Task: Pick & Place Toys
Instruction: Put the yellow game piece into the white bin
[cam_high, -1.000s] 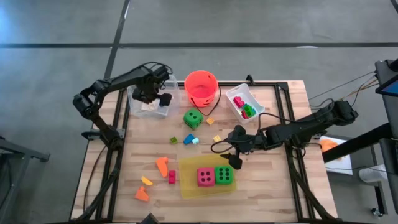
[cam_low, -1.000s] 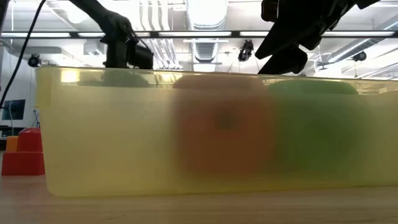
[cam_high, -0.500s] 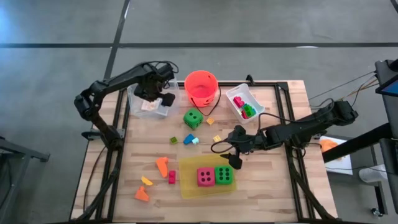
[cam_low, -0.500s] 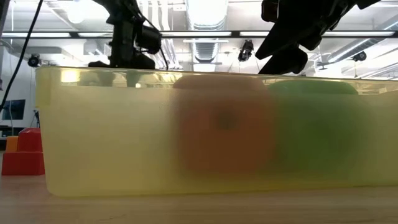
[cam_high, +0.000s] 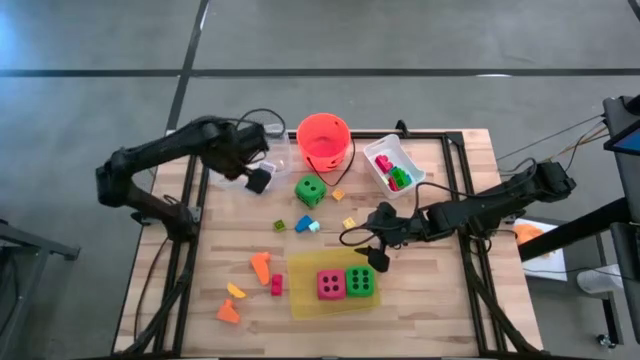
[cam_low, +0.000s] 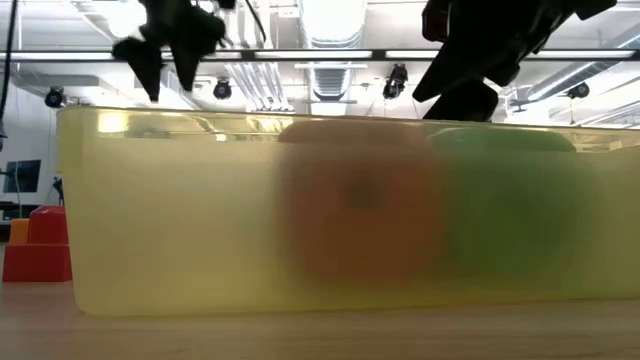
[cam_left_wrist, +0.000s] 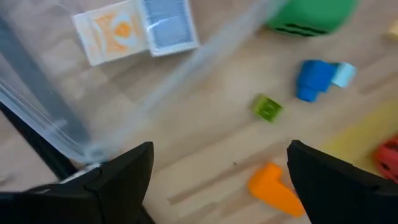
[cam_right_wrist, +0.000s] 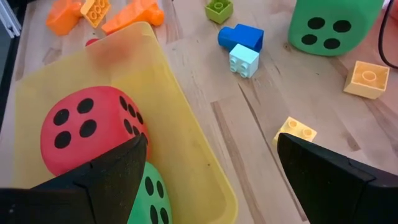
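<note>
Only the left wrist view shows the two cards (cam_left_wrist: 135, 30) in the clear bin beyond the wide left pincer (cam_left_wrist: 214, 171).

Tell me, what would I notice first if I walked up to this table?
Probably the orange-red bucket at the table's far edge, and the yellow tray near the front holding a pink die beside a green die. Another green die sits alone just in front of the bucket, with little colored bricks scattered around.
</note>
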